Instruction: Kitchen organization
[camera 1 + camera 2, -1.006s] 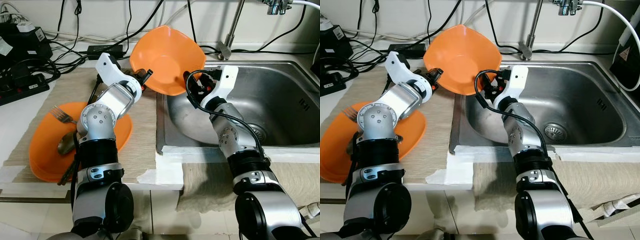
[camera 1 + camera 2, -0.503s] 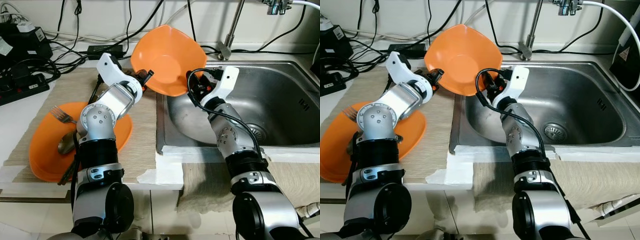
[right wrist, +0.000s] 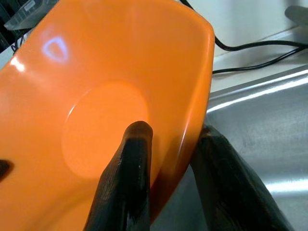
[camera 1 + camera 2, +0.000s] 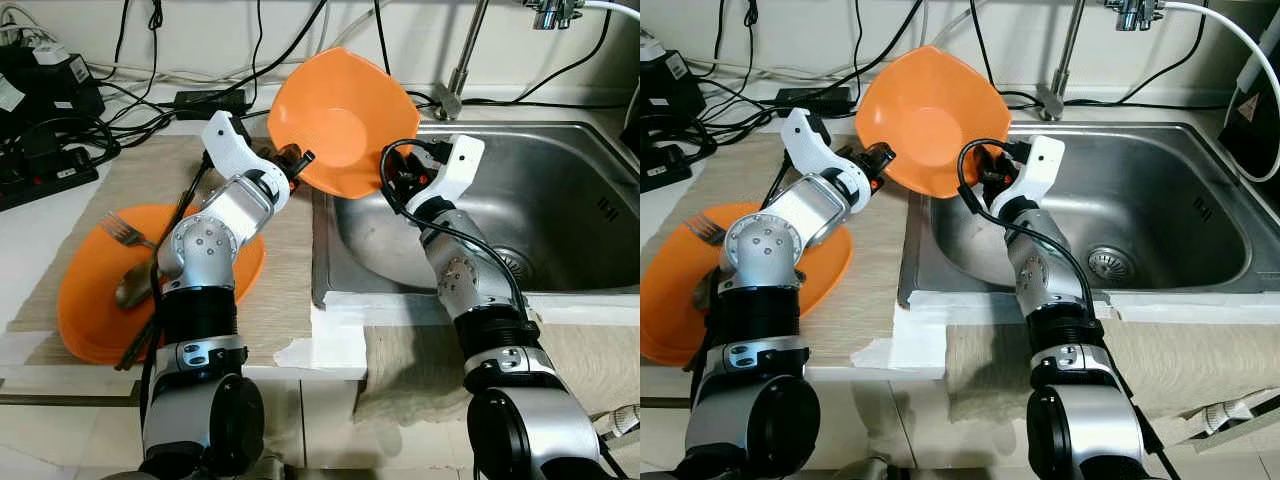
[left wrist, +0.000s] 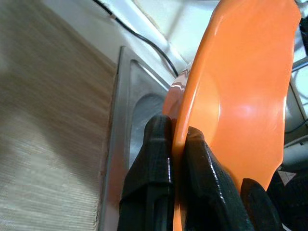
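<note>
An orange bowl (image 4: 340, 120) is held up on edge over the left rim of the steel sink (image 4: 560, 170), its hollow facing me. My left gripper (image 4: 298, 165) is shut on the bowl's left rim; in the left wrist view its two fingers (image 5: 156, 149) pinch the orange bowl's edge (image 5: 240, 96). My right gripper (image 4: 392, 175) holds the lower right rim. The right wrist view has one finger (image 3: 134, 168) inside the bowl (image 3: 96, 96) and the other behind its wall, pressed on it.
An orange plate (image 4: 90, 290) with a fork (image 4: 125, 235) and a spoon (image 4: 130, 290) lies on the beige mat (image 4: 280, 270) at the left. Cables and a power strip (image 4: 50, 170) crowd the back left. The faucet (image 4: 460, 70) rises behind the sink.
The bowl has moved slightly to the right, towards the sink, with both grippers still on it. The plate and cutlery have stayed put.
</note>
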Controlling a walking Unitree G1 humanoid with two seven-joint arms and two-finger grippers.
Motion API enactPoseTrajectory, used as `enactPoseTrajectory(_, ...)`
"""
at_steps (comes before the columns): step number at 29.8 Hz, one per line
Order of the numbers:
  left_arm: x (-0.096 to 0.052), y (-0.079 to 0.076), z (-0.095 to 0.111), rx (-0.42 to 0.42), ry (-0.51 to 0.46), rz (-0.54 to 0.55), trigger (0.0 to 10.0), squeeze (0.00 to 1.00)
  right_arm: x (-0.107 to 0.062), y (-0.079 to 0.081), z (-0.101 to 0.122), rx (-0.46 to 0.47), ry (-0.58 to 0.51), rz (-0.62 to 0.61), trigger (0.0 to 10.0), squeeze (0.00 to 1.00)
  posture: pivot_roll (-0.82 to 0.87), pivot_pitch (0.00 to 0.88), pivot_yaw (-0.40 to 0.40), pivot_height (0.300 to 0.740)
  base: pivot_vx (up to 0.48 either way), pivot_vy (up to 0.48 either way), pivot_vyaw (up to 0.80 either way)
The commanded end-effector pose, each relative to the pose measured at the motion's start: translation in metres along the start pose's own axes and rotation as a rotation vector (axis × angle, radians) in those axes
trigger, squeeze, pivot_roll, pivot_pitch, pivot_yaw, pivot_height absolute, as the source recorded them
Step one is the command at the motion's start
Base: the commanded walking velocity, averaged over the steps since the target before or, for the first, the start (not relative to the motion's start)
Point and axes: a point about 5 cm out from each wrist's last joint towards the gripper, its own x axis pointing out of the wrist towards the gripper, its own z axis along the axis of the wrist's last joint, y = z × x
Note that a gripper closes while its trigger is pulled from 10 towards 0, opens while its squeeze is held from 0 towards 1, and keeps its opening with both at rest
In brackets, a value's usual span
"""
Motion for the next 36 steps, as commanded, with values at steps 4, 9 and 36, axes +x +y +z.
enactPoseTrajectory(4,-0.001,-0.015,0.015,0.076,-0.075,-0.074,0.0,0.00,-0.006,-0.003,-0.017,-0.045,0.085,-0.005,0.0,0.00,0.00,0.000,0.023,0.740,0.000,0.000,0.00)
enactPoseTrajectory(9,0.002,-0.010,0.015,0.171,-0.081,-0.044,10.0,0.00,-0.006,-0.003,-0.017,-0.046,0.088,-0.008,0.0,0.00,0.00,0.000,0.023,0.740,0.000,0.000,0.00)
enactPoseTrajectory(36,0.010,0.015,0.016,0.416,-0.136,-0.016,10.0,1.00,-0.010,-0.010,-0.020,-0.109,0.091,-0.047,0.0,0.00,0.00,0.000,0.024,0.740,0.000,0.000,0.00)
